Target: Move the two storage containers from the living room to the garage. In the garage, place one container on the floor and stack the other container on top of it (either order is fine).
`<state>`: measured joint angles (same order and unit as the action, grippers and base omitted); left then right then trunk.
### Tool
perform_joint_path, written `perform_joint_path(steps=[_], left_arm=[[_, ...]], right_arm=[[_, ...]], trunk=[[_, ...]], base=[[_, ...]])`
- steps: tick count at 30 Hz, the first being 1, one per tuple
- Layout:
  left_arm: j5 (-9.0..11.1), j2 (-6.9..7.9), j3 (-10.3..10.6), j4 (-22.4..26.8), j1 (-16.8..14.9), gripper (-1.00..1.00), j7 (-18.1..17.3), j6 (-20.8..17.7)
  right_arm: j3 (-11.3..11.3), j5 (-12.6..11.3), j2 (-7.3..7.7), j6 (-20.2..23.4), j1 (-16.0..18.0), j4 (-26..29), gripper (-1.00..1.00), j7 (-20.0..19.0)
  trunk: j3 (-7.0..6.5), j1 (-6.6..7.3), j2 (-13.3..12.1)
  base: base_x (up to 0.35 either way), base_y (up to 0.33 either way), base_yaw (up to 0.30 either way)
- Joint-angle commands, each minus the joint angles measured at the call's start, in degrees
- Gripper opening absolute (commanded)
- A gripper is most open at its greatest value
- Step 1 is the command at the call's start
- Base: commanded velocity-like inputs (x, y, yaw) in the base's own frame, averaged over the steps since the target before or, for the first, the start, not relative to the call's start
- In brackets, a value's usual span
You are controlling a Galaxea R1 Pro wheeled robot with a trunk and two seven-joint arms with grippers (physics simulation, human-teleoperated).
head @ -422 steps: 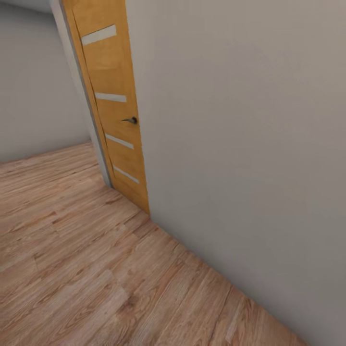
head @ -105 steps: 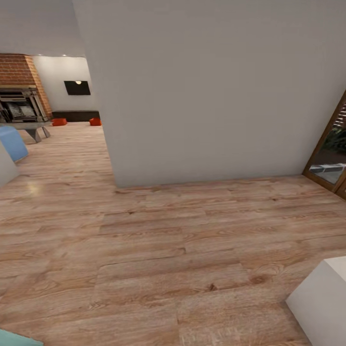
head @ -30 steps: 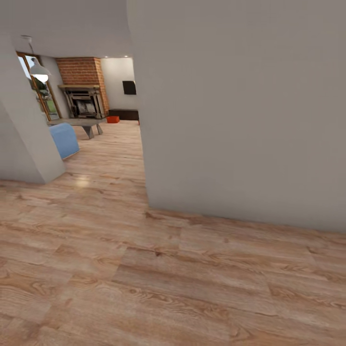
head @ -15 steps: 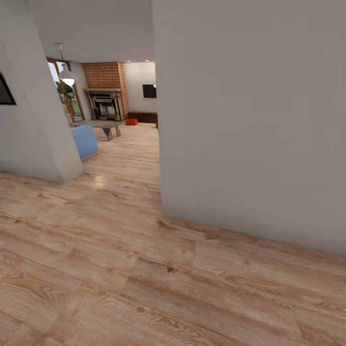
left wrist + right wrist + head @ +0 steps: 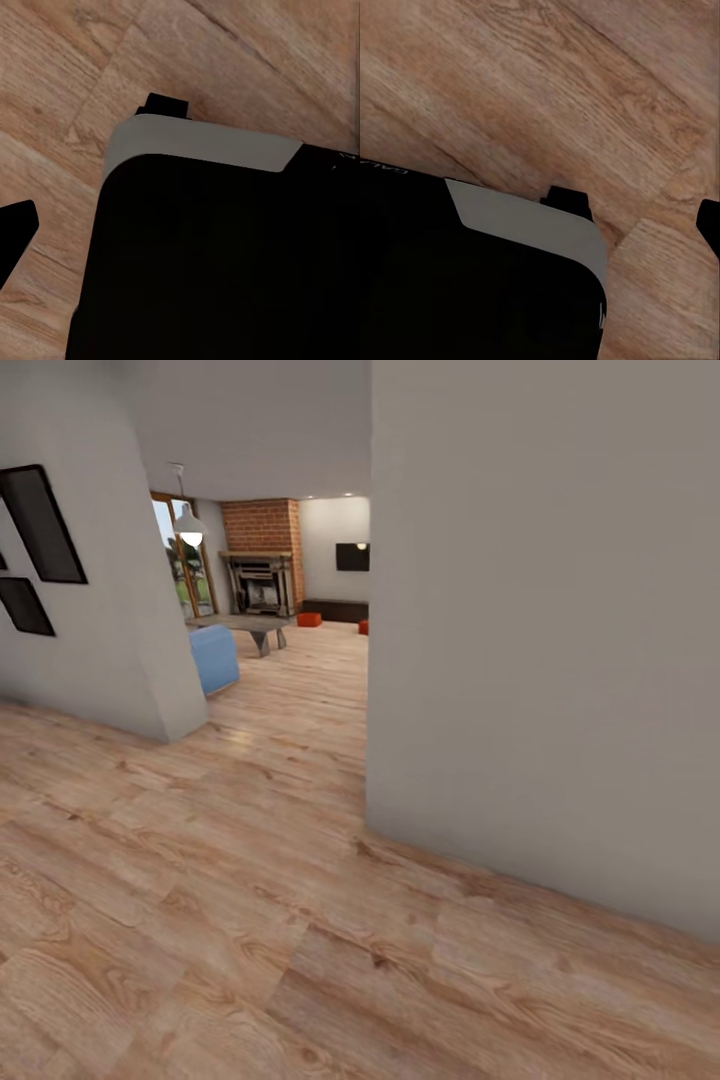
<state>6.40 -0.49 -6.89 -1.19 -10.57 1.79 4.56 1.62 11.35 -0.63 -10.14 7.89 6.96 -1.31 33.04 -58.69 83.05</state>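
Both wrist views look down on wood-plank floor [image 5: 225,52] past a black, grey-edged robot body [image 5: 217,255]. A dark tip [image 5: 15,232] shows at the left wrist frame's left edge and another [image 5: 711,221] at the right wrist frame's right edge; whether either gripper's fingers are apart or together cannot be told. In the head view, a grey wall [image 5: 540,640] fills the right. Upper centre, far off in the living room, two bins [image 5: 309,619] [image 5: 364,627] sit on the floor before a dark cabinet [image 5: 335,610], near the brick fireplace [image 5: 260,575].
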Motion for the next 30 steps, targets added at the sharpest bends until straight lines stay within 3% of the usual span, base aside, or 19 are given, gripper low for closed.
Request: perform_joint_path(steps=[1,11,30], left_arm=[[0.4,-0.02,-0.2,-0.1,-0.1,1.00,0.1,0.3],[0.4,0.05,-0.2,-0.1,-0.1,1.00,0.1,0.3],[0.4,0.05,-0.2,-0.1,-0.1,1.00,0.1,0.3]], right_arm=[[0.1,0.1,0.01,-0.1,0.0,0.0,1.00,0.0],[0.1,0.1,0.01,-0.1,0.0,0.0,1.00,0.0],[0.1,0.1,0.01,-0.1,0.0,0.0,1.00,0.0]], trunk=[[-0.02,-0.03,0.0],[-0.73,-0.03,0.0],[-2.09,-0.03,0.0]], base=[[0.337,0.000,0.206],[0.337,0.044,0.202],[0.313,0.166,0.200]])
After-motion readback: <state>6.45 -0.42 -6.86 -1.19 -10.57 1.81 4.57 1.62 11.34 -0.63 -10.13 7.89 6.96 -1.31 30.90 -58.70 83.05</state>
